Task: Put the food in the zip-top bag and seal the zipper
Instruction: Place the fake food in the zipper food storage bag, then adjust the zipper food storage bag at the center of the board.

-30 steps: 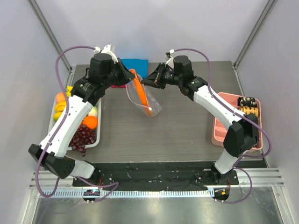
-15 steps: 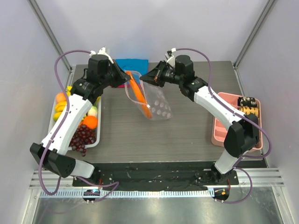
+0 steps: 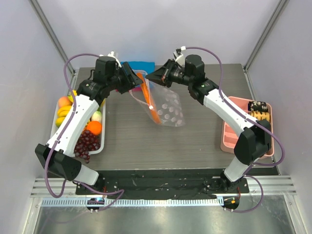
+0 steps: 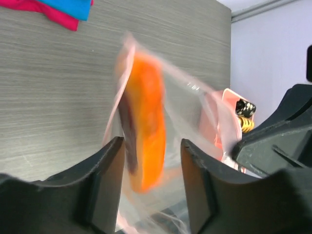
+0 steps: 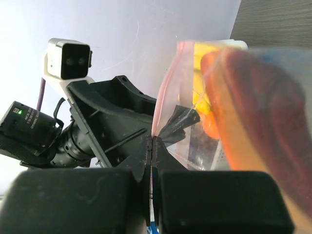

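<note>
Inside bag (image 3: 170, 111), carrot (image 3: 147, 99) runs lengthwise, mouth to bottom.

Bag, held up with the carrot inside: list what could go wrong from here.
1. The right gripper holds the bag by a thin pinch of its edge; the carrot may drag it free.
2. The left gripper stands open around bag and carrot; closing could clamp both and crumple the mouth.
3. The carrot's top seems to lie near the mouth, so it could block the zipper.
</note>
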`<state>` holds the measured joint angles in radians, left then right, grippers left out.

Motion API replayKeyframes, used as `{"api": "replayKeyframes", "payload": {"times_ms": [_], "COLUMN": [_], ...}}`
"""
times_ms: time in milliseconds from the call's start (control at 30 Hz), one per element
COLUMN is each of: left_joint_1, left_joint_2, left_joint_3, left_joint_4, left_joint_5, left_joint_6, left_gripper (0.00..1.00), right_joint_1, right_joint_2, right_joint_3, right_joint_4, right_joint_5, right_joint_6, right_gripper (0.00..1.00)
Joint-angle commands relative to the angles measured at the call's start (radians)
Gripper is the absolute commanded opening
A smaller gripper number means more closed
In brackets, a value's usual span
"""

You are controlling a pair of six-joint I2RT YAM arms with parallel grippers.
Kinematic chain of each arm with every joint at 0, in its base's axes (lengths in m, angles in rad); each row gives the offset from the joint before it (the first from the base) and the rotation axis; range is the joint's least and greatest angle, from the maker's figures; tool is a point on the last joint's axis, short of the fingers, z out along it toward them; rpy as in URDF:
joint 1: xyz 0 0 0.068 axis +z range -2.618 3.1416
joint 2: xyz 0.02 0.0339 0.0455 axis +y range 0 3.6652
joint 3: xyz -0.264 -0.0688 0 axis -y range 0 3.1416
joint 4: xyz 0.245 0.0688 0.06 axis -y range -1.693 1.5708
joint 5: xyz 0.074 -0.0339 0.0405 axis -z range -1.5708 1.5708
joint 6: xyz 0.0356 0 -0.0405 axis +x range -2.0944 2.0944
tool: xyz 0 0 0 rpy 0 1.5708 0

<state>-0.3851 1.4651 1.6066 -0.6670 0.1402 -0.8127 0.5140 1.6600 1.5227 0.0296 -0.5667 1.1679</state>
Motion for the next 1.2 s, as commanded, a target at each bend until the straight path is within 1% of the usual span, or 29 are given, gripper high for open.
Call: {"api": "replayKeyframes", "payload": {"times_ms": [0,67,100,167,200,233,300,367,433,467,500,567,700,767,833,933,967,1000,1033,1067,1100,1133,1167], "left_joint_1": [0.028,0.051,0.057,0.061,0.061,0.061,0.061,0.060,0.058,0.058,0.058,0.057,0.048,0.034,0.028,0.028,0.028,0.028,0.026,0.025,0.025,0.023,0.023], "left_joint_2": [-0.035,-0.045,-0.052,-0.092,-0.107,-0.139,-0.152,-0.138,-0.103,-0.092,-0.080,-0.059,-0.037,-0.019,0.011,0.050,0.055,0.054,0.051,0.051,0.054,0.060,0.057], "left_joint_3": [0.078,0.114,0.124,0.121,0.116,0.102,0.105,0.119,0.130,0.133,0.136,0.136,0.142,0.148,0.156,0.170,0.164,0.155,0.136,0.138,0.156,0.180,0.228], "left_joint_4": [-0.025,-0.061,-0.071,-0.080,-0.089,-0.104,-0.137,-0.190,-0.227,-0.249,-0.253,-0.243,-0.178,-0.172,-0.174,-0.200,-0.204,-0.200,-0.192,-0.194,-0.200,-0.209,-0.207], "left_joint_5": [0.021,0.039,0.041,0.032,0.007,-0.014,-0.080,-0.084,-0.050,-0.021,0.023,0.050,0.090,0.108,0.110,0.139,0.157,0.176,0.188,0.234,0.257,0.281,0.318], "left_joint_6": [0.067,0.125,0.150,0.207,0.261,0.282,0.349,0.385,0.392,0.391,0.389,0.382,0.354,0.337,0.327,0.307,0.293,0.290,0.288,0.294,0.299,0.302,0.299], "left_gripper": [0.65,0.69,0.74,0.78,0.78,0.78,0.79,0.79,0.82,0.86,0.87,0.88,0.88,0.88,0.86,0.74,0.67,0.63,0.56,0.29,0.18,0.12,0.00], "right_joint_1": [-0.015,-0.020,-0.023,-0.029,-0.029,-0.032,-0.032,-0.032,-0.032,-0.032,-0.032,-0.032,-0.031,-0.031,-0.031,-0.031,-0.031,-0.032,-0.032,-0.032,-0.032,-0.032,-0.032], "right_joint_2": [-0.071,-0.072,-0.074,-0.075,-0.077,-0.078,-0.077,-0.072,-0.069,-0.066,-0.066,-0.066,-0.071,-0.069,-0.071,-0.074,-0.075,-0.074,-0.075,-0.074,-0.077,-0.077,-0.081], "right_joint_3": [0.039,0.037,0.037,0.034,0.031,0.031,0.028,0.028,0.027,0.027,0.027,0.027,0.028,0.027,0.025,0.024,0.024,0.024,0.025,0.025,0.025,0.025,0.024], "right_joint_4": [0.069,0.067,0.067,0.067,0.067,0.067,0.067,0.067,0.067,0.066,0.064,0.055,0.044,0.046,0.047,0.059,0.062,0.066,0.067,0.067,0.064,0.041,0.026], "right_joint_5": [-0.018,-0.021,-0.021,-0.022,-0.022,-0.022,-0.024,-0.024,-0.021,-0.019,-0.019,-0.019,-0.027,-0.032,-0.033,-0.033,-0.033,-0.035,-0.036,-0.039,-0.039,-0.039,-0.042], "right_joint_6": [0.018,0.018,0.018,0.016,0.016,0.015,0.015,0.015,0.015,0.015,0.010,0.006,-0.007,-0.010,-0.013,-0.016,-0.019,-0.020,-0.024,-0.031,-0.039,-0.053,-0.080], "right_gripper": [0.01,0.01,0.01,0.01,0.01,0.01,0.01,0.01,0.01,0.01,0.01,0.01,0.01,0.01,0.01,0.01,0.01,0.01,0.01,0.01,0.01,0.01,0.01]}}
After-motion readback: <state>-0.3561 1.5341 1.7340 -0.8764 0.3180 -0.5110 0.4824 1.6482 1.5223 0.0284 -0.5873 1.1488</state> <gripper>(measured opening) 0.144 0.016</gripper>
